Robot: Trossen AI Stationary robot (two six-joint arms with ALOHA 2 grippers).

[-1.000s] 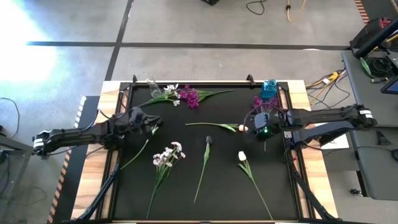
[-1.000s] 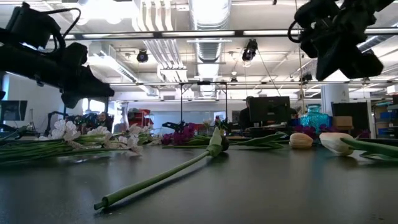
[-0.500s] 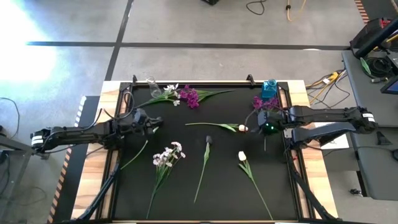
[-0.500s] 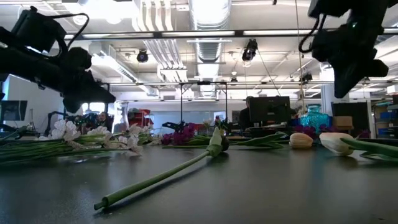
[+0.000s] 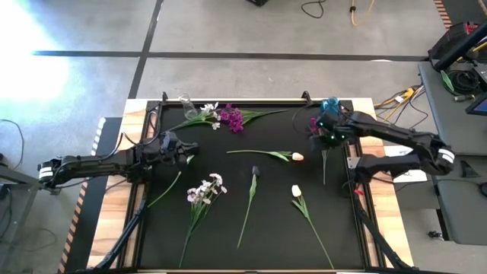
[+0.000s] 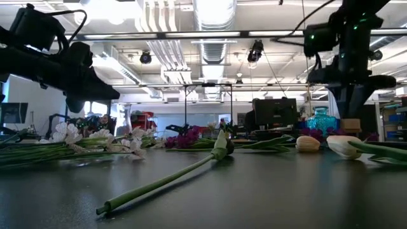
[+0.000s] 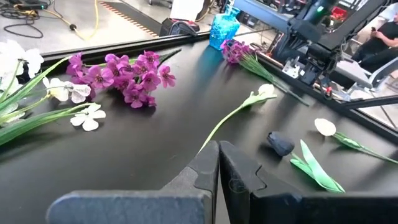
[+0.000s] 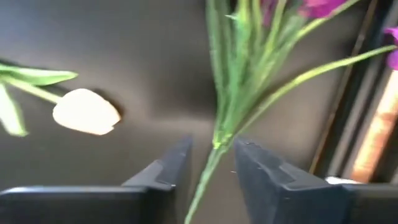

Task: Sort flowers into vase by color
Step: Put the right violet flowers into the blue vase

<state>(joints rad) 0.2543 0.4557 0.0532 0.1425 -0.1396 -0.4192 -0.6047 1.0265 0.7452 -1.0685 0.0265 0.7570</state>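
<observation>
A: Where's the magenta-purple spray (image 5: pixel 318 124)?

B: Upper right, lying beside the blue glass vase (image 5: pixel 329 107); right hand (image 5: pixel 329 131) spread over its stem.

A: Progress?

B: Nothing vased; flowers litter the black bench (image 5: pixel 228 236). Left hand (image 5: pixel 187 148), mid-left, pressed together.

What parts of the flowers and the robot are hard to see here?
- High view: right gripper covers part of the magenta spray beside the blue vase.
- Right wrist view: that spray's blossoms are cut off by the frame edge.
- Low view: white blossom sprays overlap.
- High view: left gripper fingers too small; left wrist view shows them shut.
</observation>
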